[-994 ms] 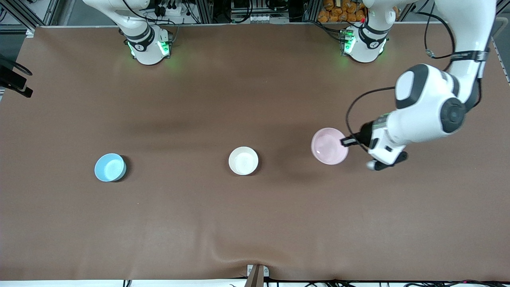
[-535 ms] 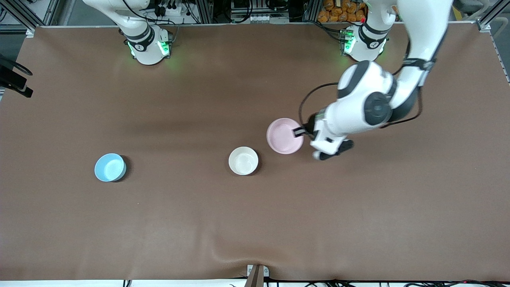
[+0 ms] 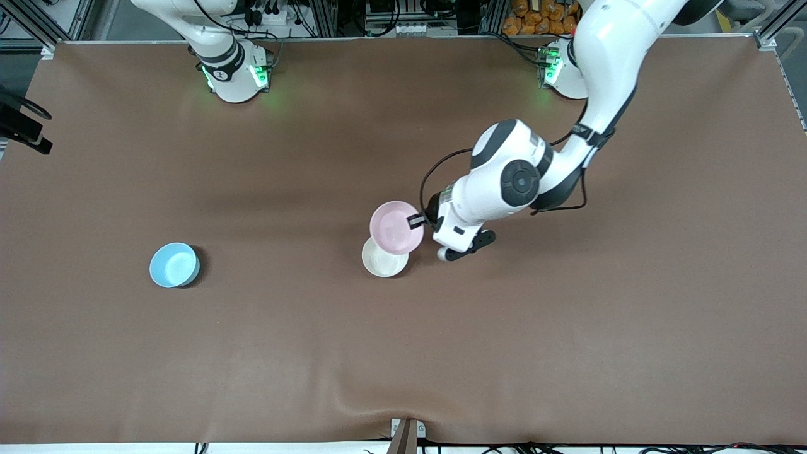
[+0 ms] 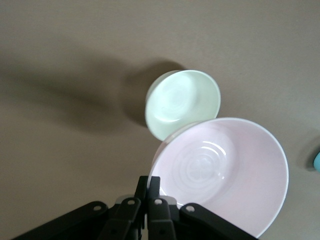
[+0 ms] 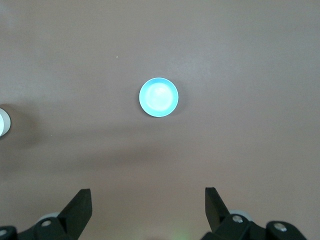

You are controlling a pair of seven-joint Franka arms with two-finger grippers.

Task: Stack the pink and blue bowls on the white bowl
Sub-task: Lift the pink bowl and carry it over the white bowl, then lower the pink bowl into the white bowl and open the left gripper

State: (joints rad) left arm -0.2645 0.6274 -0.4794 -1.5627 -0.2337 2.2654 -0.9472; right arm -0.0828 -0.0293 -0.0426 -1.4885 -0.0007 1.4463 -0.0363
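On the brown table [image 3: 403, 353], wrinkled at its near edge, rest bowls.

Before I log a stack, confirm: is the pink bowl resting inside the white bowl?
No, the left gripper holds the pink bowl above the white bowl.

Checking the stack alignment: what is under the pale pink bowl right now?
The small round white plastic bowl sits partly beneath the pale pink plastic bowl, which the left gripper holds by its rim. The white bowl's farther edge is covered.
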